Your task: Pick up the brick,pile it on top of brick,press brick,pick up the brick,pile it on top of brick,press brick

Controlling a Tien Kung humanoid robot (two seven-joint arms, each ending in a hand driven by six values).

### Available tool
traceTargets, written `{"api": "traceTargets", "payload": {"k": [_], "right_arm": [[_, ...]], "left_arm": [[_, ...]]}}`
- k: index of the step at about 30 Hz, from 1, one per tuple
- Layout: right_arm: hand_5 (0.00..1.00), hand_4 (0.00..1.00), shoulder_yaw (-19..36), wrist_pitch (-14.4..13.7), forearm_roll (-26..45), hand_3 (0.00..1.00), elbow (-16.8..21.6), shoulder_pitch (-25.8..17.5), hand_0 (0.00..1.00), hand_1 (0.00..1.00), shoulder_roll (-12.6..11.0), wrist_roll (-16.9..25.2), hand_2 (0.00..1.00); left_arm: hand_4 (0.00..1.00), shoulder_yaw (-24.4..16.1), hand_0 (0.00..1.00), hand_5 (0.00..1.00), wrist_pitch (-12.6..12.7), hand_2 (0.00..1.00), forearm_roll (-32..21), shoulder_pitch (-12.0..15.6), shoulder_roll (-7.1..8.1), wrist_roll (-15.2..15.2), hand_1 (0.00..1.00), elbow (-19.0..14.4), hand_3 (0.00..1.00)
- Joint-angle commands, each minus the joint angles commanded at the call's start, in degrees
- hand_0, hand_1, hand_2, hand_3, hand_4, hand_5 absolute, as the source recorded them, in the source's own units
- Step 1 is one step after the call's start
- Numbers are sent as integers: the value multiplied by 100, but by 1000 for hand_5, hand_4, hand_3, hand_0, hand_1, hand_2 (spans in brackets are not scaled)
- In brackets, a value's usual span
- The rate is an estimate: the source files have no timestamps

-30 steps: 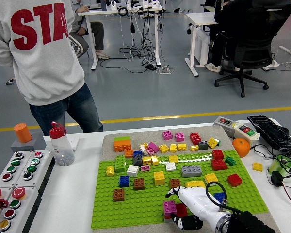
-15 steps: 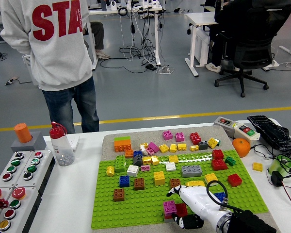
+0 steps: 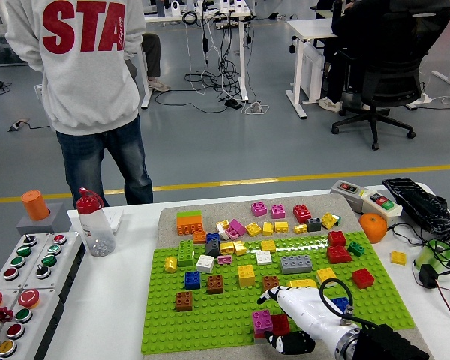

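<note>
Right hand [image 3: 298, 319] sits low at bottom center-right, fingers curled down onto the dark red brick [image 3: 280, 324]. The magenta brick [image 3: 262, 321] touches it just left. Can't tell if it's actually gripping or only pressing.

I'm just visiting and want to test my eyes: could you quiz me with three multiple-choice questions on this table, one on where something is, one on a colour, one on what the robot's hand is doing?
1. Where does the orange fruit lie?
A. On the green baseplate
B. Right of the baseplate, on the table
C. On the button panel

2. What colour is the bottle cap?
A. Red
B. Blue
C. Yellow

3. What is the right hand doing?
A. Raised high
B. Holding the bottle
C. Resting low beside the red brick

Answers: B, it lies beyond the plate's right edge; A, the cap is red; C, the hand lies on the plate near the red and magenta bricks.
</note>
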Motion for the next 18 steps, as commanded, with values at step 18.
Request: {"api": "traceTargets", "payload": {"k": [18], "right_arm": [[261, 693, 26, 84, -182, 805, 697, -84, 747, 782, -177, -90, 908]], "left_arm": [[299, -18, 651, 998, -4, 703, 25, 0, -3, 7, 675, 0, 572]]}}
